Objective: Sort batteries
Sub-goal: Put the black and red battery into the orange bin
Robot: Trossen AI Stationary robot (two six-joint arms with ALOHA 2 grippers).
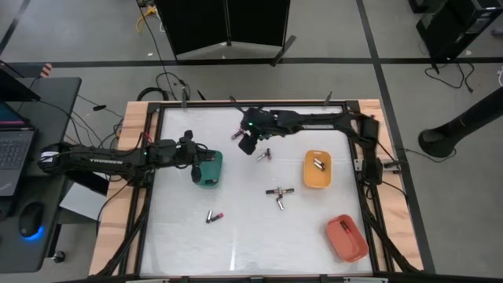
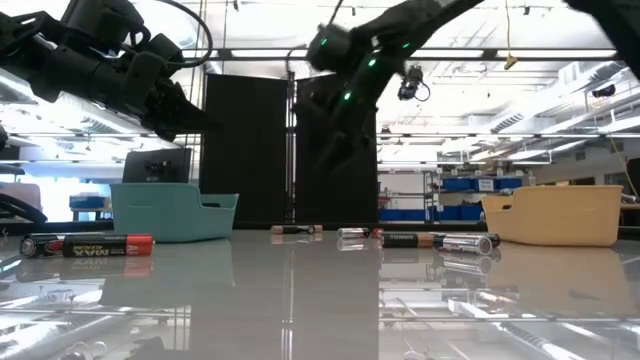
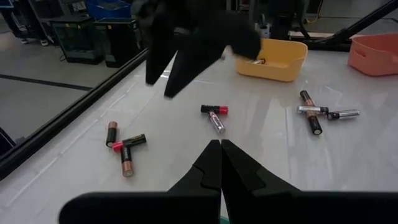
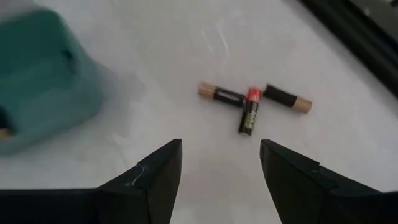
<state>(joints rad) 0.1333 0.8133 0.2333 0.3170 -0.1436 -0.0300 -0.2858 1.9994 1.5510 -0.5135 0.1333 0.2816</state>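
Found the left gripper [image 1: 203,167] poised over the green tray [image 1: 214,179], fingers pressed tight together with nothing between them. Saw the right gripper [image 4: 221,149] raised above the far middle of the table [image 1: 251,236], fingers spread wide and empty, over three touching batteries [image 4: 249,106]. Counted more batteries loose on the white surface: a pair just beside the right gripper, a crossed cluster near the centre, two toward the near left. Spotted others inside the yellow tray [image 1: 314,179].
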